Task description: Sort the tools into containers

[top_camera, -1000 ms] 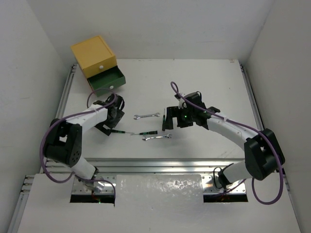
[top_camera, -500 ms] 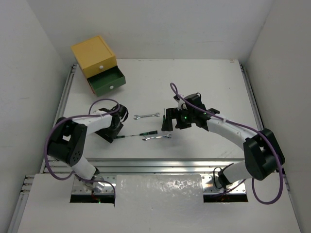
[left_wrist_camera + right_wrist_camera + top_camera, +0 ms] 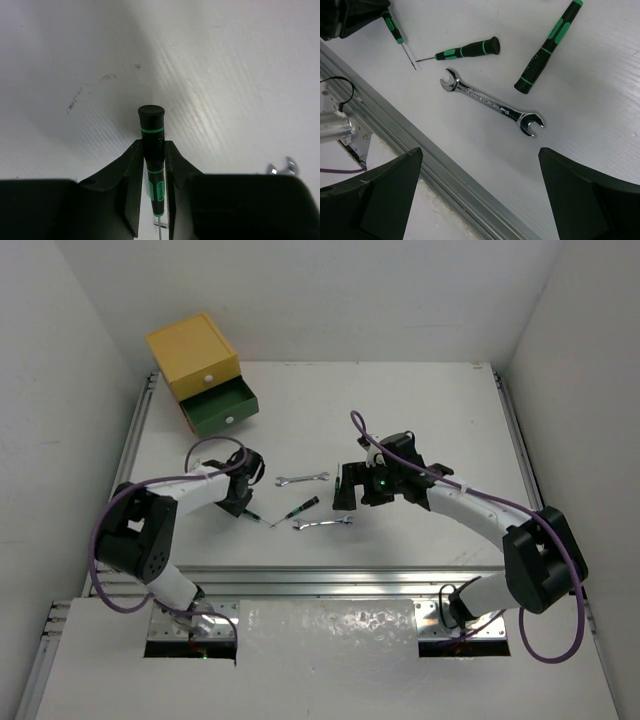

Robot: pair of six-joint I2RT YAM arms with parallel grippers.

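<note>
clearly the left claw (image 3: 152, 150) pinches the black-and-green screwdriver (image 3: 151, 120) mid-handle, its butt end poking out beyond the fingertips.

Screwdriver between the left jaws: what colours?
The screwdriver is black with green bands, best in left wrist view.

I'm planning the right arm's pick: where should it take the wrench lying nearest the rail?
Take the wrench by its narrow shank, midway between the two open heads, coming straight down and closing across its width. It lies flat, so probably only its thin side edges offer a hold.
</note>
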